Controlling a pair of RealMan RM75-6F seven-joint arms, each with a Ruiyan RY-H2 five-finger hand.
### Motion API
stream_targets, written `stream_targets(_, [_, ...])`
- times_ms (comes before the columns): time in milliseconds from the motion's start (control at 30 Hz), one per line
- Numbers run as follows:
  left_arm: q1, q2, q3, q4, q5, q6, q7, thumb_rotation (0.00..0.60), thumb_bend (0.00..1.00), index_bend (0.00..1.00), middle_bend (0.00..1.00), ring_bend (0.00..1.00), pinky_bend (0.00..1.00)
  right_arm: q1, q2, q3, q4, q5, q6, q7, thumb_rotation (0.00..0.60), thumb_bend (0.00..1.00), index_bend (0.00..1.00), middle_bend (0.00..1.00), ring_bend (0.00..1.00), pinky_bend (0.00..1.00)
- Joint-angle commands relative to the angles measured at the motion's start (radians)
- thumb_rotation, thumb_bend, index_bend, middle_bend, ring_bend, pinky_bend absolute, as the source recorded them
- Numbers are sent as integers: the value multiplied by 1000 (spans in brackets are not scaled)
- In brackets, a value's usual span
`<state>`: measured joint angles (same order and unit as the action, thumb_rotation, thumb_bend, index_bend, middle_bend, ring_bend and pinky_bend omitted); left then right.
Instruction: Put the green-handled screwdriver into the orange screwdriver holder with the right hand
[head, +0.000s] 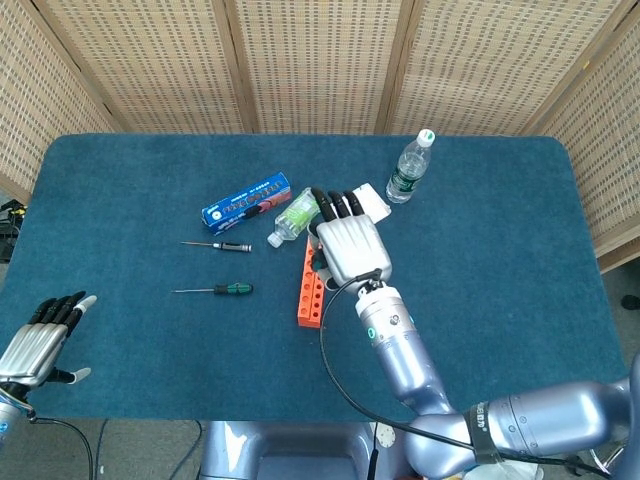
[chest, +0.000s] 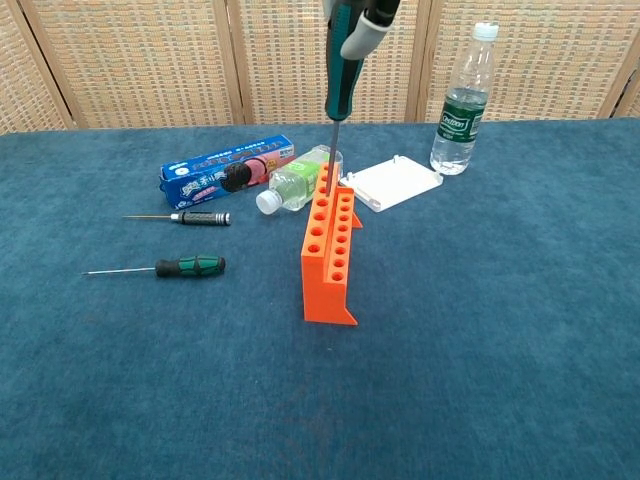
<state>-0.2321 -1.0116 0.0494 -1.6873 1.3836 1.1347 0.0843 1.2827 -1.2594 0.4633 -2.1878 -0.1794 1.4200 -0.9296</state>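
The orange screwdriver holder (chest: 330, 255) stands mid-table with two rows of holes; in the head view the holder (head: 308, 292) is partly hidden under my right hand (head: 345, 248). That hand grips a green-handled screwdriver (chest: 338, 60) upright. Its shaft points down and its tip sits at the holder's far end, near the back holes. Whether the tip is inside a hole I cannot tell. A second screwdriver with a green-and-black handle (chest: 190, 266) lies flat to the left. My left hand (head: 40, 335) is at the near left table edge, holding nothing, fingers apart.
A black-handled screwdriver (chest: 200, 217), a blue box (chest: 225, 170) and a small bottle on its side (chest: 290, 185) lie left of and behind the holder. A white flat case (chest: 395, 182) and an upright water bottle (chest: 462, 100) stand to the right rear.
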Motion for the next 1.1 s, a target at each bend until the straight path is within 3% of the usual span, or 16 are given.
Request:
stream_targets(33, [0, -1, 0, 2, 0, -1, -2, 600, 57, 34, 0, 0, 0, 7, -8, -3, 11, 0, -4, 3, 600, 268, 620, 10, 0, 0])
stream_targets(833, [-9, -4, 4, 3, 1, -15, 2, 600, 56, 34, 0, 0, 0, 17, -50, -37, 67, -13, -39, 41, 600, 268, 620, 10, 0, 0])
stream_targets(1100, [-10, -5, 5, 4, 1, -18, 2, 600, 57, 34, 0, 0, 0, 10, -94, -62, 132, -72, -72, 81, 600, 268, 620, 10, 0, 0])
